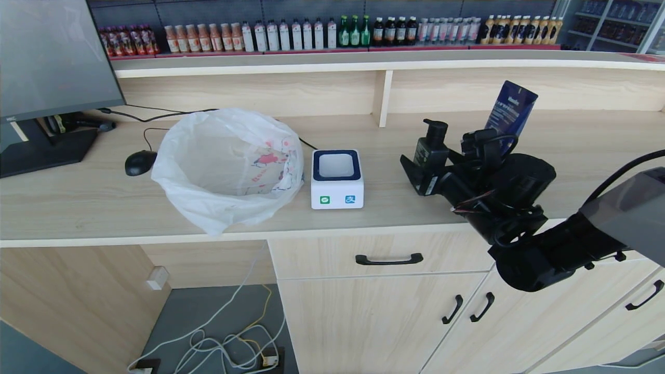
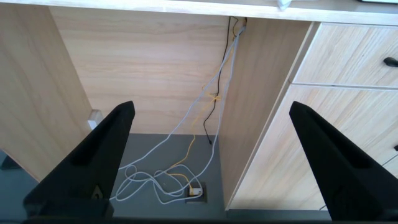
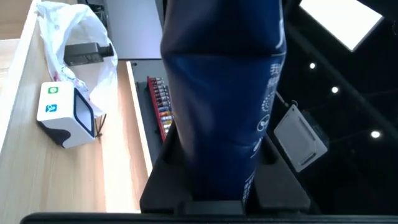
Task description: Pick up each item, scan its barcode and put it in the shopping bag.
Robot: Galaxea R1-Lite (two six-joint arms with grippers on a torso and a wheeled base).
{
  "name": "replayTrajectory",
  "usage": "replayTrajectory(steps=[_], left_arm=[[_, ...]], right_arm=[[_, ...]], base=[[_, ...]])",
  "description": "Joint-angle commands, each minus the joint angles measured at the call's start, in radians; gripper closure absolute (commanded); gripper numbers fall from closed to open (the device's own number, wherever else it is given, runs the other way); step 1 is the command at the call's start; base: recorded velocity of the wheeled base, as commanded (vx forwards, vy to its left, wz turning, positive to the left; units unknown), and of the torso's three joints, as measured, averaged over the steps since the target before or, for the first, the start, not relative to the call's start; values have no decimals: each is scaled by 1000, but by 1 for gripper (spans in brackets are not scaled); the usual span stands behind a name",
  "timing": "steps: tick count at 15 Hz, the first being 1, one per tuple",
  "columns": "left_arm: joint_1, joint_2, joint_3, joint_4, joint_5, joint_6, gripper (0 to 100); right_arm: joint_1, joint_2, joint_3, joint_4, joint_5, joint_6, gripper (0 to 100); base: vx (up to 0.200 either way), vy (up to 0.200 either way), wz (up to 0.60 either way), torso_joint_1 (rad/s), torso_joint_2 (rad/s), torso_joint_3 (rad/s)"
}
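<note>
- R gripper (image 1: 493,139): open around dark blue pack (image 1: 511,110), jaws either side of its lower part; pack stands upright above the fingers, tilted a bit toward 1 o'clock.
- Scanner (image 1: 336,178): white box w/ blue-rimmed window facing up, mid counter, well apart from the pack, at its 9 o'clock.
- Shopping bag (image 1: 228,161): white plastic, mouth open, just beside scanner at its 9 o'clock; can't tell what's inside.
- Dark pump bottle (image 1: 432,144): upright, at 3 o'clock of scanner, lower part hidden by R arm.
- L gripper (image 2: 211,109): jaws spread wide, nothing between; low, facing the floor cables (image 2: 161,180) under the counter.
- Mouse (image 1: 139,162) at bag's 9 o'clock; monitor (image 1: 52,57) at 10 o'clock.
- Drink bottles (image 1: 332,31) in a row on the shelf at 12 o'clock.
</note>
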Motion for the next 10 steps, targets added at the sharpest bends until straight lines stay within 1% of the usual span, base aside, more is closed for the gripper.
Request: replayTrajectory(steps=[1, 2, 3, 10], left_arm=[[0, 0, 0, 0, 0, -1, 0], [0, 0, 0, 0, 0, 1, 0], [0, 0, 0, 0, 0, -1, 0], [0, 0, 0, 0, 0, -1, 0]], right_arm=[[0, 1, -3, 0, -4, -1, 0], [0, 3, -5, 0, -7, -1, 0], [0, 3, -5, 0, -7, -1, 100], [0, 9, -1, 0, -8, 0, 100]], base=[[0, 0, 0, 0, 0, 0], [0, 0, 0, 0, 0, 0], [0, 0, 0, 0, 0, 0], [0, 0, 0, 0, 0, 0]])
